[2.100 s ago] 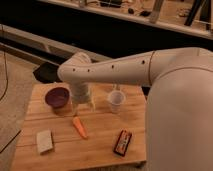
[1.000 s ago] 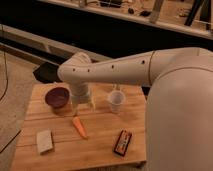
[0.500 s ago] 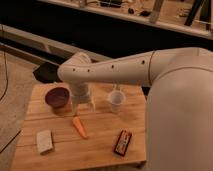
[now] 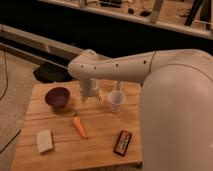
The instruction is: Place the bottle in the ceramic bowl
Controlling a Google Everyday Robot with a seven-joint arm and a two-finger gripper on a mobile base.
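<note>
The dark maroon ceramic bowl (image 4: 57, 96) sits on the left rear part of the wooden table (image 4: 100, 125). My gripper (image 4: 90, 97) points down just to the right of the bowl, well above the tabletop, at the end of the white arm (image 4: 125, 65). A slim pale upright thing that looks like the bottle (image 4: 119, 85) stands just behind a translucent white cup (image 4: 115, 100), to the right of the gripper. I see nothing inside the bowl.
An orange carrot (image 4: 80, 127) lies in the middle of the table. A pale sponge-like block (image 4: 44, 140) lies at the front left. A dark snack bar (image 4: 123, 142) lies at the front right. The arm's large white body (image 4: 175, 115) covers the right side.
</note>
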